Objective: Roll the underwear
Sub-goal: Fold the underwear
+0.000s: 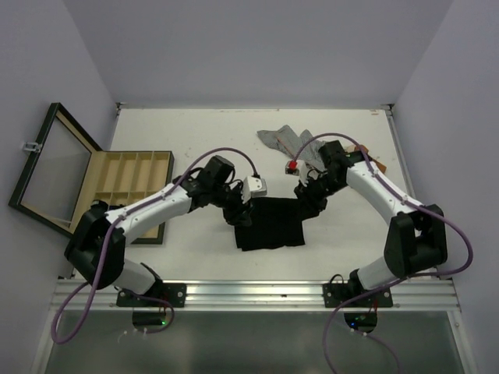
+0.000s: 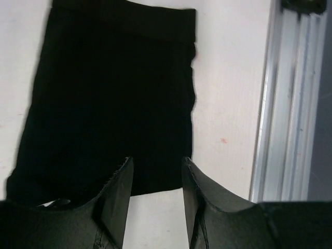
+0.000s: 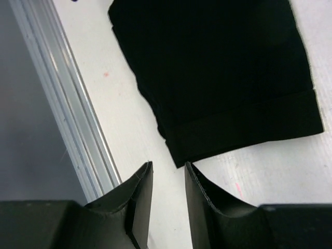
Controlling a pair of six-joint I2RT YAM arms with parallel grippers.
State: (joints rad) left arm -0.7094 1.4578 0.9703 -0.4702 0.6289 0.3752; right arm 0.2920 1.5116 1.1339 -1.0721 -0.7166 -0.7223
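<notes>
A black underwear garment [image 1: 270,224] lies flat and folded on the white table, near the middle front. It also shows in the left wrist view [image 2: 111,93] and in the right wrist view [image 3: 218,72]. My left gripper [image 1: 236,212] hangs over its far left corner, open and empty [image 2: 155,163]. My right gripper [image 1: 306,204] hangs at its far right corner, open and empty [image 3: 168,168], just off the waistband corner. A grey striped garment [image 1: 284,140] lies at the back of the table, with an orange-brown one [image 1: 376,164] partly hidden behind the right arm.
A compartmented wooden box [image 1: 129,183] with its glass lid [image 1: 48,167] open stands at the left. An aluminium rail [image 1: 257,294] runs along the near table edge, also in the left wrist view [image 2: 290,104] and the right wrist view [image 3: 62,104].
</notes>
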